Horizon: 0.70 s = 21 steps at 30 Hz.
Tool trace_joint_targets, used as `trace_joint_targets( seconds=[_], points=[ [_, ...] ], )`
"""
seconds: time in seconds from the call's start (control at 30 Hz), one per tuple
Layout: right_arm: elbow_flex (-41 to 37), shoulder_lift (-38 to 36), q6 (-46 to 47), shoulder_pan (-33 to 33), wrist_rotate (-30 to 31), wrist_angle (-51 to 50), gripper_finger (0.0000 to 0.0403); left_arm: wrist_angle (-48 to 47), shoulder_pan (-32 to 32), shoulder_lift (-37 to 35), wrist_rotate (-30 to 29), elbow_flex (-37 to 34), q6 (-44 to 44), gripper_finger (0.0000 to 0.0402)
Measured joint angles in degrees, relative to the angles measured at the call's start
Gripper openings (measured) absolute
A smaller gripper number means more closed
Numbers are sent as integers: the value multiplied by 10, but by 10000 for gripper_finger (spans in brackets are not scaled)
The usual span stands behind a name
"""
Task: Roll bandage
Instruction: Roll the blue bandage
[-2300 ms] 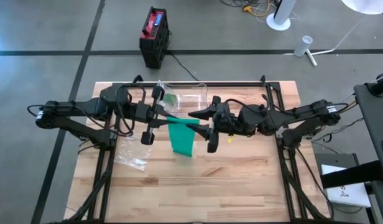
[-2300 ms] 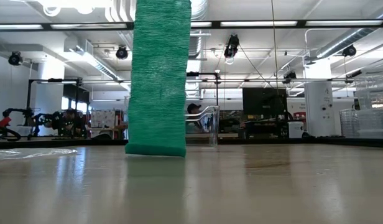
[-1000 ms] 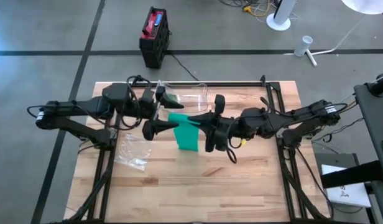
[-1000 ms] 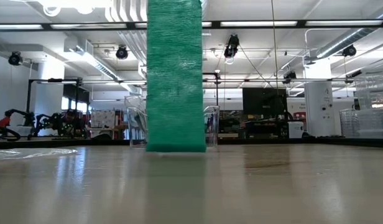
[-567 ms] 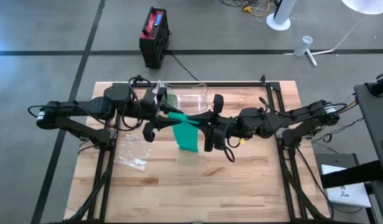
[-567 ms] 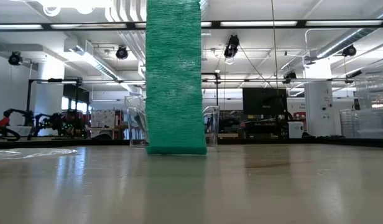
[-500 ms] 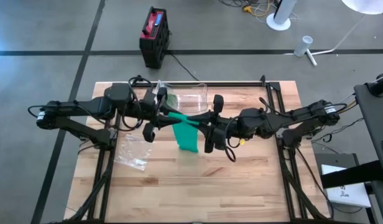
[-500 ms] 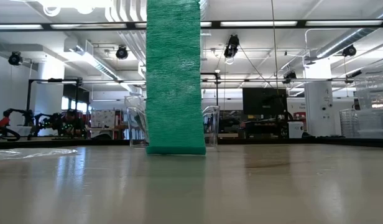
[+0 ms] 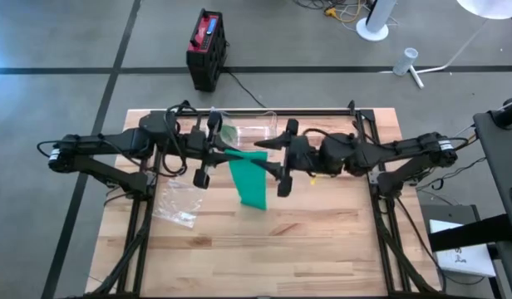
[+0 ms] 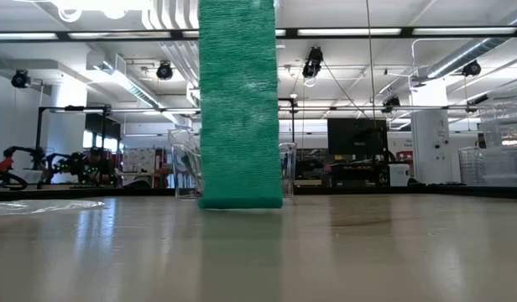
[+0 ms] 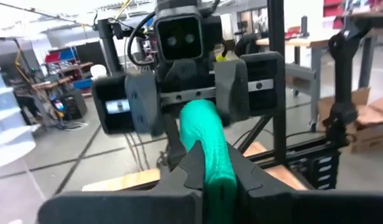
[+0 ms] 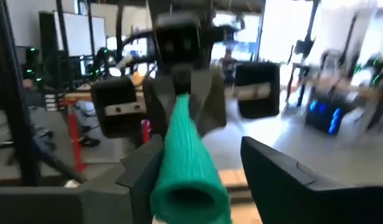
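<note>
Left claw clenches the soft, light bandage roll; right claw opposite stands released; grip the rolled core.

One green bandage, one clear box, one plastic bag, two arms

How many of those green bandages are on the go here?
1. The green bandage hangs over the table's middle, its rolled top between the left hand and the right hand. Others may be hidden.
</note>
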Motion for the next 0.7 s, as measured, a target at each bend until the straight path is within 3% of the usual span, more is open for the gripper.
trace_joint_targets(
  seconds=[0.17, 0.37, 0.53, 0.7],
  points=[
    [0, 0, 59, -19, -34, -30, 212, -7, -3, 1, 0, 0, 50, 8],
    [1, 0, 50, -19, -34, -27, 172, -14, -5, 1, -2, 0, 63, 8],
    [1, 0, 3, -19, -31, -23, 111, -10, -5, 1, -33, 0, 50, 9],
    [-2, 0, -81, -18, -20, -9, 19, 1, -5, 1, -86, 0, 13, 23]
  ],
)
